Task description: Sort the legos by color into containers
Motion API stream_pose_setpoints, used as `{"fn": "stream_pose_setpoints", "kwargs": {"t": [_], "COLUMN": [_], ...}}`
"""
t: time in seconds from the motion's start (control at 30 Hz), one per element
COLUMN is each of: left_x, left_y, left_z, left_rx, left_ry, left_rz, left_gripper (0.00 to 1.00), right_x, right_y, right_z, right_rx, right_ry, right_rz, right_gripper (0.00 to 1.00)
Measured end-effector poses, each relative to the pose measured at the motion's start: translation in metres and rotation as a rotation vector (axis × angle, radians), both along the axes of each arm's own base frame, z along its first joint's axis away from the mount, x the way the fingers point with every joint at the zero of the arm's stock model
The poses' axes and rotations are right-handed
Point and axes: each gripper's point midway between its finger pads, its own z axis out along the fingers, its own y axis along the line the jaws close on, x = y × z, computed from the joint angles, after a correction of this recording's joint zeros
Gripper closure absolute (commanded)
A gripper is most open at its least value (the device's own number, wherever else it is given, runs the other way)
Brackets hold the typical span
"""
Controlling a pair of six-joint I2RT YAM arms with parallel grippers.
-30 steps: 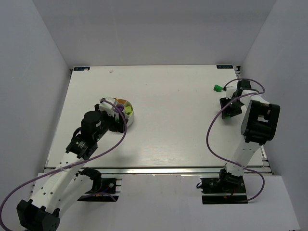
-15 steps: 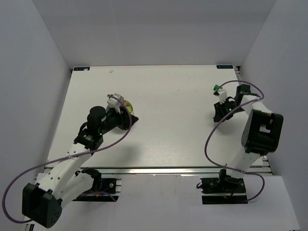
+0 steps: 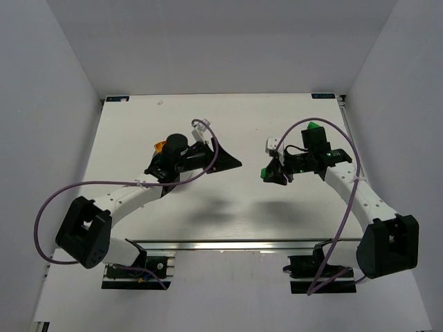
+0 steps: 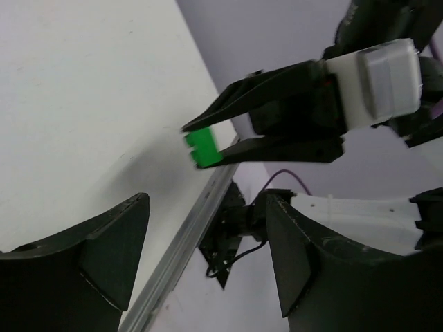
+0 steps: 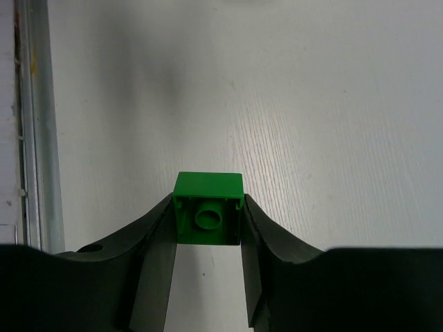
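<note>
Overhead view, wrist close-ups (sharing green brick (image 5: 208, 209))

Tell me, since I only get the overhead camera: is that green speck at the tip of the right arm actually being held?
Observer: Yes. The right wrist camera shows the green brick pinched on both sides between the right jaws.
Operator: Which way is it turned?
Observer: Its hollow underside, with one round tube inside, faces that wrist camera.
Operator: And is the other arm holding anything?
Observer: No. The left wrist camera shows the left jaws spread apart with nothing between them. They point toward the green brick, which sits out ahead of them in the right jaws.
</note>
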Motion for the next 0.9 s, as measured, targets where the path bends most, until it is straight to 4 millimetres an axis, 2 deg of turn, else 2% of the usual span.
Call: {"fn": "stream_pose_setpoints", "kwargs": {"t": [0.1,0.17,0.23,0.4,0.53,0.63,0.67,0.77,0.8,0.83,0.9], "left_x": [-0.002,-0.004,-0.006,-0.011,-0.01,-0.009,-0.008,-0.007,-0.007,-0.006,-0.005], "left_y": [-0.02,-0.032,-0.041,-0.055,-0.062,-0.065,-0.066,-0.066,-0.066,-0.066,-0.067], "left_z": [0.018,0.021,0.015,-0.014,-0.023,-0.02,-0.019,-0.023,-0.025,-0.028,-0.033], "left_rx": [-0.03,-0.034,-0.022,0.056,0.114,0.137,0.143,0.165,0.173,0.185,0.199], "left_ry": [-0.014,-0.01,0.009,0.087,0.109,0.098,0.094,0.094,0.095,0.097,0.107], "left_rz": [-0.022,-0.037,-0.044,-0.037,-0.013,0.005,0.011,0.028,0.033,0.037,0.042], "left_gripper": [0.22,0.22,0.22,0.23,0.25,0.3,0.37,0.46,0.55,0.6,0.65], "right_x": [-0.004,-0.006,-0.008,-0.009,-0.008,-0.008,-0.007,-0.007,-0.006,-0.007,-0.005], "right_y": [0.016,0.026,0.035,0.047,0.051,0.051,0.051,0.051,0.051,0.051,0.049], "right_z": [0.004,0.006,0.008,0.011,0.01,0.011,0.012,0.016,0.017,0.017,0.017], "right_rx": [0.011,0.016,0.018,0.013,-0.003,-0.015,-0.017,-0.02,-0.022,-0.024,-0.033], "right_ry": [-0.012,-0.021,-0.031,-0.045,-0.054,-0.062,-0.069,-0.091,-0.097,-0.099,-0.111], "right_rz": [0.032,0.047,0.059,0.059,0.042,0.028,0.025,0.016,0.011,0.008,-0.008], "right_gripper": [0.92,0.91,0.91,0.91,0.91,0.91,0.91,0.91,0.9,0.9,0.88]}}
